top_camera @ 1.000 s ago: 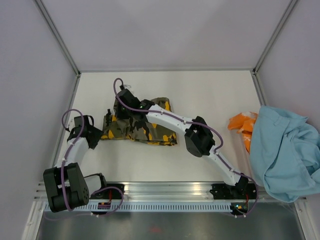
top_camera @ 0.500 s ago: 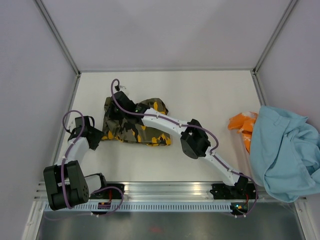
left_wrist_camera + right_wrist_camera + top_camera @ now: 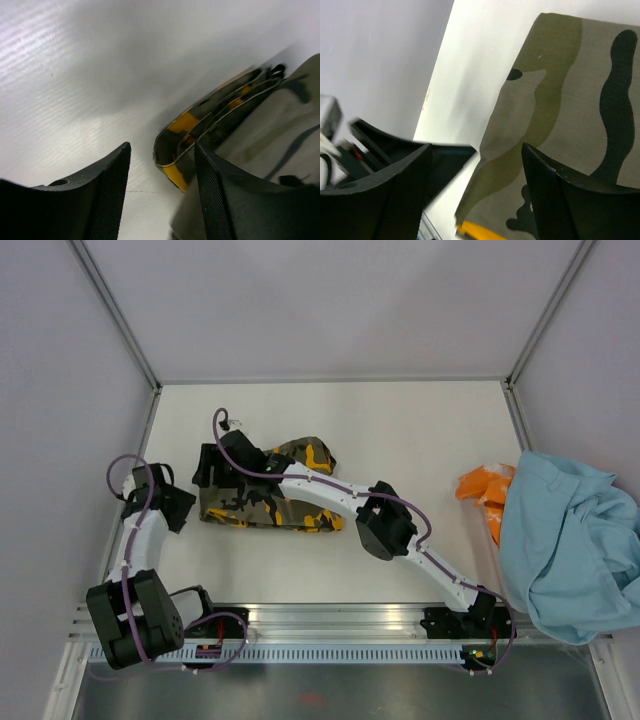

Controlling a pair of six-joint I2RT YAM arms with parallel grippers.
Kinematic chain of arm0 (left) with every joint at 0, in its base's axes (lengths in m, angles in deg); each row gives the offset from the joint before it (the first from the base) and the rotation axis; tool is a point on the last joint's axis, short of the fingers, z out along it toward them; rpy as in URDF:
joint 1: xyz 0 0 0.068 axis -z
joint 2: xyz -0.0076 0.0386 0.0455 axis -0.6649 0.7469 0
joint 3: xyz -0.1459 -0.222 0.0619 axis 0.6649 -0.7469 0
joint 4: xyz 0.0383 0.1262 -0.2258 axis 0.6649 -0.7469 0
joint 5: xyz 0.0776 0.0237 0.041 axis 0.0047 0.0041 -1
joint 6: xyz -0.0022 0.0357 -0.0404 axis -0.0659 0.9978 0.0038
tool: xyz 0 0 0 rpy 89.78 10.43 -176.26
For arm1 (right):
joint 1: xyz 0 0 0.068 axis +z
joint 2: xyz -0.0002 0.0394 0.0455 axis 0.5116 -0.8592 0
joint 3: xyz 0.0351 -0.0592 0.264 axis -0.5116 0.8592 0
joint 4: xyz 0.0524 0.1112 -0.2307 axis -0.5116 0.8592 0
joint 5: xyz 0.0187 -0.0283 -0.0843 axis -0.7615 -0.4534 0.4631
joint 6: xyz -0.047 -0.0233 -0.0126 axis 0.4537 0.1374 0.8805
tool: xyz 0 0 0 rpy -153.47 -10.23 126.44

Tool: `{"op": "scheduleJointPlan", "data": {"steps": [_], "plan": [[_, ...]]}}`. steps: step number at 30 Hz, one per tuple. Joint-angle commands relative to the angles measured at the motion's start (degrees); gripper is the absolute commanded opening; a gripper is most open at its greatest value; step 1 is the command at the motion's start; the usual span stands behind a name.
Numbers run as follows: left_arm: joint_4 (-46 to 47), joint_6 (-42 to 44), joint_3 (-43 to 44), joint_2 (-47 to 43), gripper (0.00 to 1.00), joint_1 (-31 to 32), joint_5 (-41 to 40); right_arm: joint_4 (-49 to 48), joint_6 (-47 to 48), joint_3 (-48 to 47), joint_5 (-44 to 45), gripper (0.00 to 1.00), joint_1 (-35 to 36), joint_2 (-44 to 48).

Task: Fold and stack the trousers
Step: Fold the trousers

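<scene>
Top view, with both wrist views. The trousers [image 3: 275,502] lie as a compact folded bundle in the left half of the table [image 3: 420,430], their layered edges visible in the left wrist view. The right gripper [image 3: 476,150] hangs over the bundle's left end, jaws spread and pinching nothing. The left gripper [image 3: 162,150] rests just beside that end at lower left, jaws likewise spread and empty.

We judge the fold to be essentially made and the step in hand to be the hand-off from folding to stacking. The next move calls for both arms to draw clear without dragging cloth.

The surface is plain, matt white, bounded by pale grey walls [image 3: 330,300]. A light-blue garment [image 3: 565,540] and an orange garment [image 3: 478,488] lie heaped at the right edge, well apart from the trousers.
</scene>
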Motion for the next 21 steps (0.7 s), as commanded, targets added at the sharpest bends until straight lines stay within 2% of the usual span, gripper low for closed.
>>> {"op": "scheduleJointPlan", "data": {"steps": [1, 3, 6, 8, 9, 10, 11, 12, 13, 14, 15, 16, 17, 18, 20, 21], "plan": [[-3.0, 2.6, 7.4, -2.4, 0.60, -5.0, 4.6, -1.8, 5.3, -3.1, -0.7, 0.79, 0.0, 8.1], [-6.3, 4.3, 10.0, -2.7, 0.60, -8.4, 6.4, -0.9, 7.5, -2.5, 0.1, 0.79, -0.5, 10.8], [-10.8, 4.8, 14.4, -2.6, 0.61, -9.7, 6.5, 1.8, 10.3, 0.6, 2.6, 0.80, -1.4, 16.4], [-9.8, 4.7, 15.4, -3.5, 0.61, -10.7, 10.3, 4.0, 11.3, 4.7, 3.6, 0.77, -2.3, 20.7], [-8.2, 5.5, 15.5, -4.9, 0.61, -11.0, 15.8, 4.5, 12.0, 8.7, 3.8, 0.74, -4.0, 22.2], [-6.2, 6.3, 15.9, -5.7, 0.59, -11.0, 20.0, 5.2, 12.2, 10.9, 4.3, 0.67, -5.1, 25.0], [-1.0, 7.1, 15.8, -6.4, 0.56, -10.9, 29.3, 5.4, 12.4, 13.3, 4.7, 0.62, -6.4, 26.6], [1.2, 7.6, 15.8, -8.0, 0.54, -10.4, 32.9, 5.5, 13.6, 18.5, 5.7, 0.56, -9.0, 29.9], [2.6, 7.5, 15.8, -8.8, 0.51, -9.8, 35.6, 5.2, 14.3, 21.2, 6.5, 0.38, -10.0, 31.6], [3.6, 7.5, 16.0, -9.7, 0.42, -9.0, 37.3, 4.6, 15.1, 24.4, 7.7, 0.31, -11.1, 33.7], [4.7, 7.5, 16.1, -10.6, 0.38, -6.7, 37.4, 3.5, 16.3, 30.8, 8.5, 0.25, -12.8, 35.6], [5.7, 7.1, 15.4, -12.2, 0.34, -5.6, 37.5, 1.3, 17.8, 33.8, 9.1, 0.04, -13.6, 39.3], [7.6, 6.3, 14.1, -13.0, 0.21, -4.5, 39.7, -0.1, 18.4, 36.9, 9.1, 0.00, -14.5, 41.0], [13.8, 3.3, 10.4, -13.6, 0.15, -2.2, 41.2, -1.5, 18.8, 42.6, 8.5, 0.00, -16.4, 42.4], [18.7, -0.2, 7.0, -13.7, 0.02, 1.1, 40.2, -5.6, 19.3, 47.3, 5.0, 0.00, -19.6, 45.3], [19.7, -0.1, 5.1, -13.3, 0.02, 5.9, 38.2, -6.7, 19.3, 50.4, 3.6, 0.00, -20.9, 45.7]]}}
